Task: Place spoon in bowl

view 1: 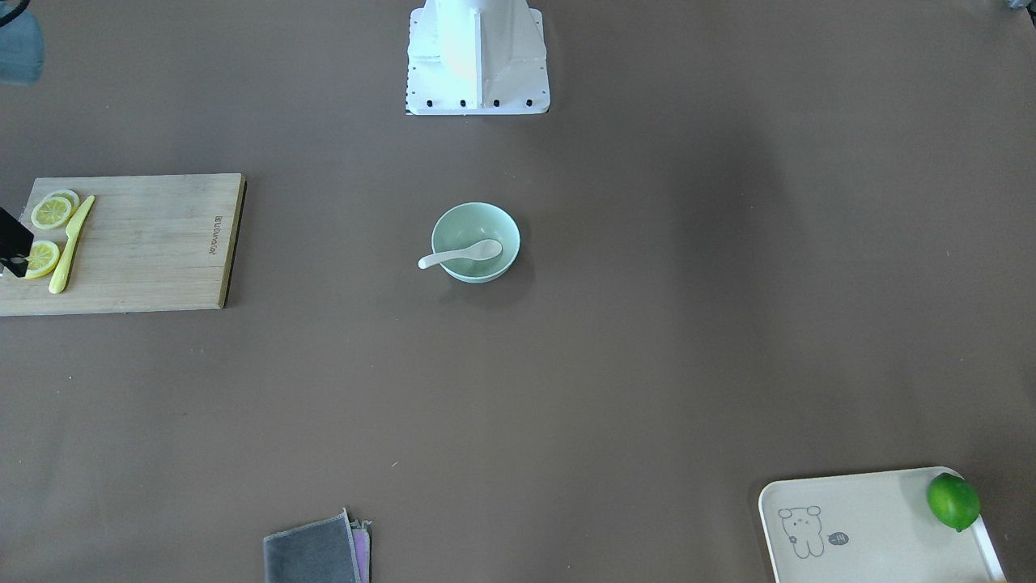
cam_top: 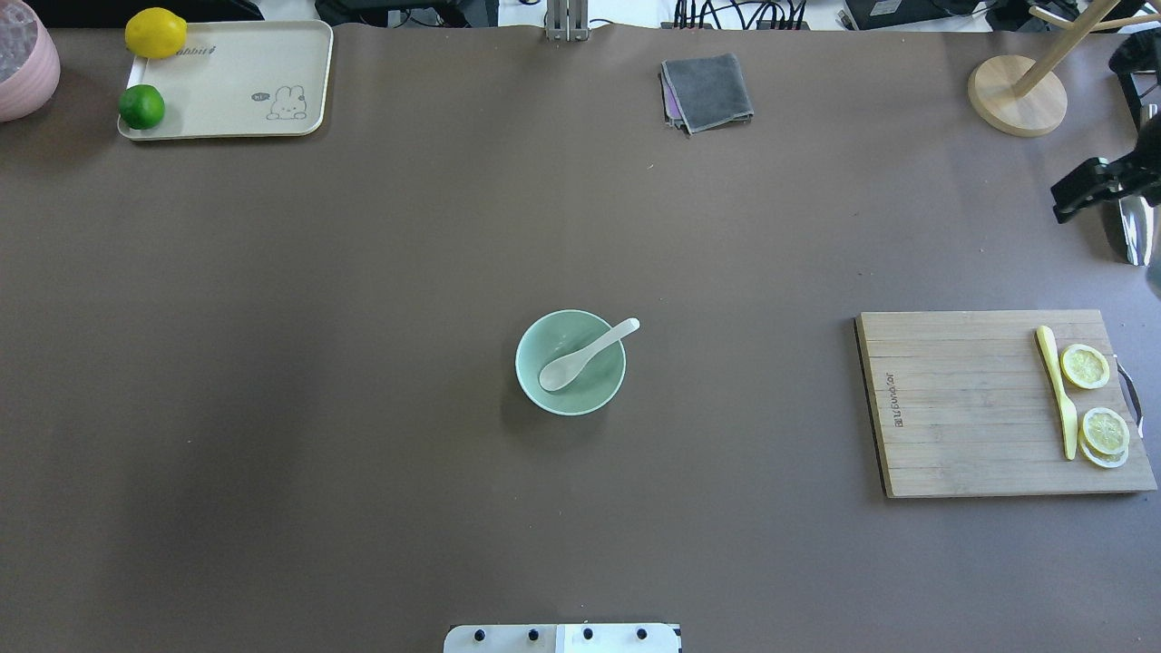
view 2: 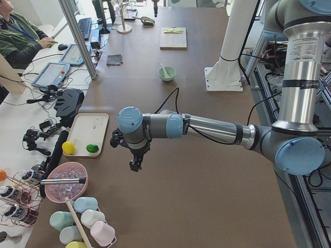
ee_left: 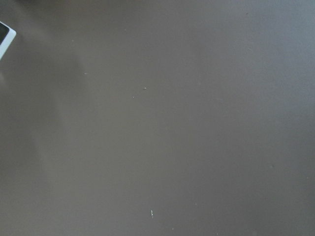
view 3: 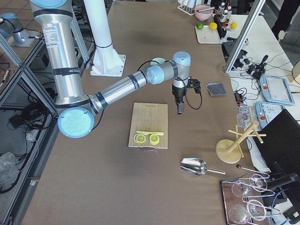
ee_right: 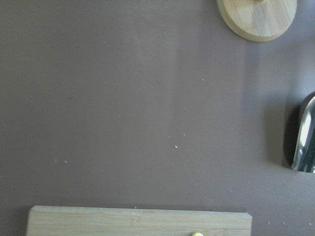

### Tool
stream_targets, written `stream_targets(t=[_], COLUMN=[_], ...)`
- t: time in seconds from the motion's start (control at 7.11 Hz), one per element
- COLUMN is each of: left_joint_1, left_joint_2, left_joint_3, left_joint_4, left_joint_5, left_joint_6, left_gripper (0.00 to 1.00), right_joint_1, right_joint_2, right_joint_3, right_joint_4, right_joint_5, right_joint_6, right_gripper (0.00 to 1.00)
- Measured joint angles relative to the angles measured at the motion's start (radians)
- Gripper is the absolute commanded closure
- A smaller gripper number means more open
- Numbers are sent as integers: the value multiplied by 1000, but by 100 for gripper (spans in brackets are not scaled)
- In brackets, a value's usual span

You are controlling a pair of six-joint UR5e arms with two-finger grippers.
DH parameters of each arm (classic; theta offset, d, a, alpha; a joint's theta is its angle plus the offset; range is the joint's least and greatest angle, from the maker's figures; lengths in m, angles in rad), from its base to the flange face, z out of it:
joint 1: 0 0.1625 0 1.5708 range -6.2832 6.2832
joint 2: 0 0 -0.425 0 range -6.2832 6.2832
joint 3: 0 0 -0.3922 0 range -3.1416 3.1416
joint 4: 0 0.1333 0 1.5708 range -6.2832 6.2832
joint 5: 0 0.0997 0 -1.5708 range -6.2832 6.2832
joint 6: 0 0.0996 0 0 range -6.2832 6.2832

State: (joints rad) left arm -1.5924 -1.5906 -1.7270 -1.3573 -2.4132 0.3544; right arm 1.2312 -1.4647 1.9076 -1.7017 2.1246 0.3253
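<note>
Resting in bowl [cam_top: 535,385], spoon [cam_top: 585,355] lies far from tools [view 3: 180,110].

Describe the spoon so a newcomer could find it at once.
At the middle of the brown table stands a round mint-green bowl. A small white soup spoon lies in it, scoop inside, handle poking over the rim. Unlike the yellow plastic knife on the wooden board, it is white.

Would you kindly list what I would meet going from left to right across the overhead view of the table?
pink pot → tray → bowl holding the spoon → grey cloth → cutting board
</note>
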Motion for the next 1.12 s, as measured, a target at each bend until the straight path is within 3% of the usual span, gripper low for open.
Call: stream_targets(t=[0.56,1.12], left_joint_1=[-32,-44], left_joint_2=[15,27], left_joint_3=[-13,-45], left_joint_4=[23,23], left_joint_5=[-2,-1], left_joint_6=[30,32], left_gripper=[2,2], right_joint_1=[302,358], right_joint_2=[-255,-348], right_joint_3=[-69,-77], right_joint_4=[79,81], right_joint_5=[160,178], right_joint_6=[-399,-447], right_gripper=[0,0])
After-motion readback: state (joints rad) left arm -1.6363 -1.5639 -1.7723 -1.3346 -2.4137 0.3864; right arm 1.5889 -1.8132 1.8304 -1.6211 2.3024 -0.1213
